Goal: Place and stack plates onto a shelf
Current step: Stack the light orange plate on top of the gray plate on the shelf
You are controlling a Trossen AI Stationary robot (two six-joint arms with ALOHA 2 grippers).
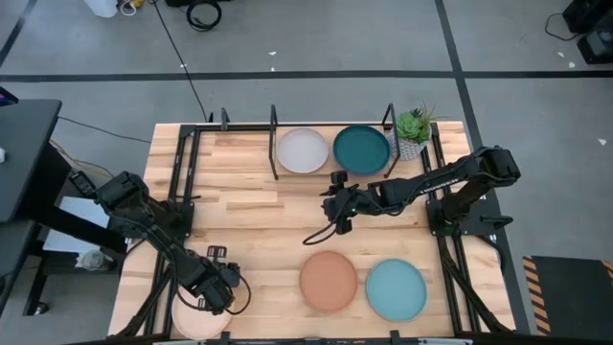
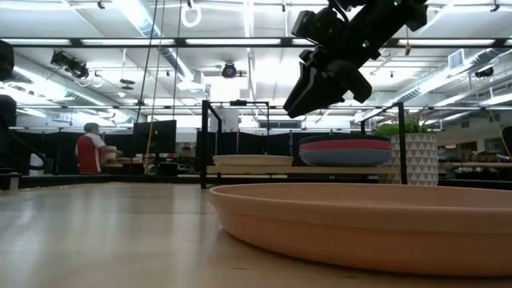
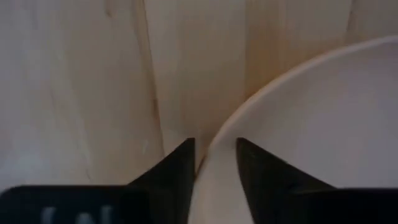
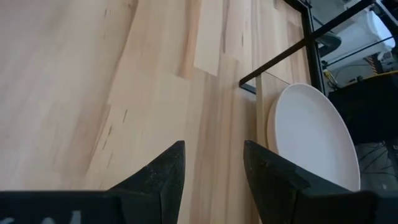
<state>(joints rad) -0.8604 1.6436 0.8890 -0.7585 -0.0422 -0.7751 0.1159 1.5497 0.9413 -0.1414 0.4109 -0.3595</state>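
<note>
A cream plate [image 1: 196, 324] lies at the table's near left corner. My left gripper [image 3: 215, 149] points down over its rim, open, one finger outside the plate and one over its inside. Toward the near edge lie a tan-brown plate [image 1: 329, 281] and a light aqua plate [image 1: 396, 289]. On the black rod shelf [image 1: 275, 144] at the far edge rest a grey-white plate [image 1: 303, 150] and a stack topped by a dark teal plate [image 1: 361, 149]. My right gripper [image 1: 340, 213] hangs open above the bare table middle, in front of the shelf. My left gripper comes from above, pointing down, with the cream plate's rim [image 3: 225, 127] running between its two fingers. The plate lies flat on the table. Whether either finger touches the rim, I cannot tell.
A small potted plant [image 1: 412, 131] stands at the shelf's right end. The shelf's upright posts [image 2: 206, 144] rise on either side of the plates. Bare wood [image 1: 249, 220] lies between the shelf and the near plates. A person [image 2: 90, 150] stands far off in the room.
</note>
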